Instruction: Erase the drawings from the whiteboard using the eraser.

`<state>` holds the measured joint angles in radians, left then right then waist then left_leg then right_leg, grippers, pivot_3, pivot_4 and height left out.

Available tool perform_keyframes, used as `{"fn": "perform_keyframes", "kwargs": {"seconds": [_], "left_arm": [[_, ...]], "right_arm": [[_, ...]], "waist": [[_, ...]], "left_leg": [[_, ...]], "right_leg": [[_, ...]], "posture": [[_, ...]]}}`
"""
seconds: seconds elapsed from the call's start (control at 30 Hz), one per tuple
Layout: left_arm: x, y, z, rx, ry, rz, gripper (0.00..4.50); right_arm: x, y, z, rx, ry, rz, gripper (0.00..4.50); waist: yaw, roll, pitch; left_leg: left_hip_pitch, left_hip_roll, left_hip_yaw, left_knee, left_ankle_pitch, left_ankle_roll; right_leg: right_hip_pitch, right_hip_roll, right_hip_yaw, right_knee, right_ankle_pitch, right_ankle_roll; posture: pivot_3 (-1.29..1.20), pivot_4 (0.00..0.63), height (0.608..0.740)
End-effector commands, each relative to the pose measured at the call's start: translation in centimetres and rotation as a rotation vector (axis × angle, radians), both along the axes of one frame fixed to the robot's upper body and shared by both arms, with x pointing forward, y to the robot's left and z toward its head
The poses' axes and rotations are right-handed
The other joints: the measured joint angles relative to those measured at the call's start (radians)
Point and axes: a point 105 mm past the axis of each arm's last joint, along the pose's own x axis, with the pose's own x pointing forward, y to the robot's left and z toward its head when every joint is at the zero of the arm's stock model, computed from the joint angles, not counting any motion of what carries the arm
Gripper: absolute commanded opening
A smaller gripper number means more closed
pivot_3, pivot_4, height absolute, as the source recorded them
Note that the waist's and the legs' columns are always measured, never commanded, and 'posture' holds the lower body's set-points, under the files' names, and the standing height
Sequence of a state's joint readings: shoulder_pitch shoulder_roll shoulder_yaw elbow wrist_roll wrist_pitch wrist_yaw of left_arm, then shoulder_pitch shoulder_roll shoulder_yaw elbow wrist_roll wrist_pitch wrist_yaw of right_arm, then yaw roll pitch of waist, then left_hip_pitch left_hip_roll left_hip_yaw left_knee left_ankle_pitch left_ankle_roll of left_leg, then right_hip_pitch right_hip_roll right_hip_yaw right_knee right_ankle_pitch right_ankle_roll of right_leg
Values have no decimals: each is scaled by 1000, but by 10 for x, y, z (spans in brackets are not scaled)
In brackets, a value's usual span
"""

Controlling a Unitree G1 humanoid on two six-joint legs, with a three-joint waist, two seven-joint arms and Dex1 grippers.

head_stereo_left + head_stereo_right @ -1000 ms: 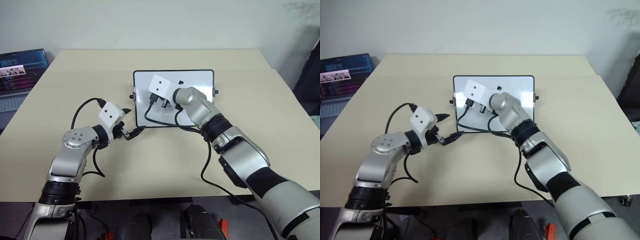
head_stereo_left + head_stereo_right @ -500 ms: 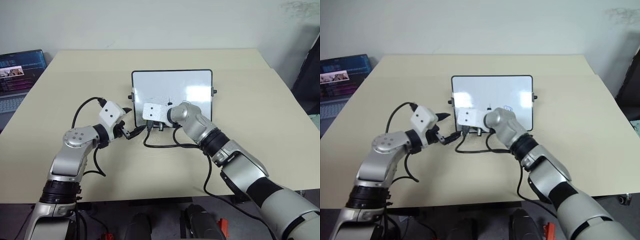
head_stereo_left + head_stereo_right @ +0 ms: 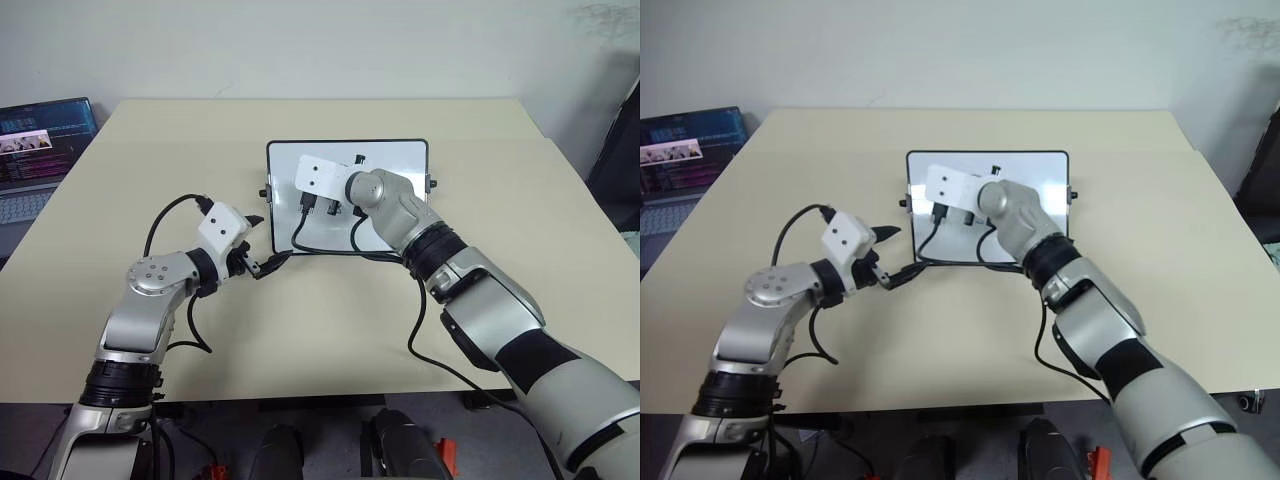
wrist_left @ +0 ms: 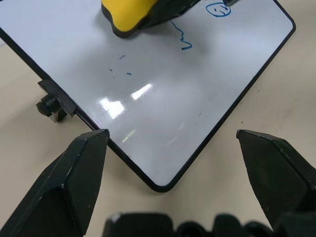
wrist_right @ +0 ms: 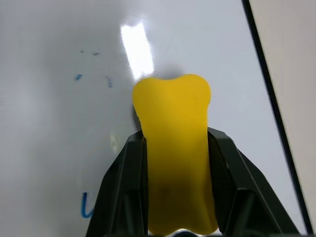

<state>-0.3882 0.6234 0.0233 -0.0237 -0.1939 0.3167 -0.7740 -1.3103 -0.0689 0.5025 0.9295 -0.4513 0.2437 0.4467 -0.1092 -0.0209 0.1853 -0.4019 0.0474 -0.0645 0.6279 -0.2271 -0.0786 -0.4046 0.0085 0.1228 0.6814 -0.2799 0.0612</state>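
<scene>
The whiteboard [image 3: 400,163] lies flat in the middle of the table. My right gripper [image 5: 175,133] is shut on the yellow eraser [image 5: 175,148], which is pressed to the board's left part; from above, its white wrist housing [image 3: 320,176] hides the eraser. In the left wrist view the eraser [image 4: 128,17] sits beside a blue squiggle [image 4: 180,38] and a small round blob [image 4: 217,8] of the drawings, with faint blue specks [image 4: 127,74] nearby. My left gripper [image 3: 262,245] stands open at the board's near left corner, one finger [image 4: 84,168] against the frame.
A laptop [image 3: 40,140] stands at the table's far left edge. A dark object [image 3: 618,130] rises beyond the table's right side. Black cables loop from my right wrist over the board's near edge [image 3: 320,250].
My right gripper swept the eraser down to the board's near left edge, then back up to the left-middle. The left arm has stayed put.
</scene>
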Motion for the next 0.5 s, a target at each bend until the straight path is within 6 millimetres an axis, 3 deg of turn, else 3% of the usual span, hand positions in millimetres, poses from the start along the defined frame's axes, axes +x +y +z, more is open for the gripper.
{"fn": "perform_keyframes", "kwargs": {"seconds": [0.03,0.33,0.5], "left_arm": [[1,-4,10,3,-45,-13,4500],[2,-6,10,-3,-43,-17,4500],[1,-5,9,-4,-42,-15,4500]], "right_arm": [[0,-5,-11,-32,38,-8,1221],[-33,25,-53,-130,229,152,1215],[-34,27,-53,-120,233,144,1213]], "waist": [[0,0,0],[-5,0,0],[-3,0,0]], "left_leg": [[0,0,0,0,0,0],[1,0,0,0,0,0],[0,0,0,0,0,0]], "right_leg": [[0,0,0,0,0,0],[0,0,0,1,0,0],[0,0,0,1,0,0]], "posture": [[0,150,740],[0,150,740],[0,150,740]]}}
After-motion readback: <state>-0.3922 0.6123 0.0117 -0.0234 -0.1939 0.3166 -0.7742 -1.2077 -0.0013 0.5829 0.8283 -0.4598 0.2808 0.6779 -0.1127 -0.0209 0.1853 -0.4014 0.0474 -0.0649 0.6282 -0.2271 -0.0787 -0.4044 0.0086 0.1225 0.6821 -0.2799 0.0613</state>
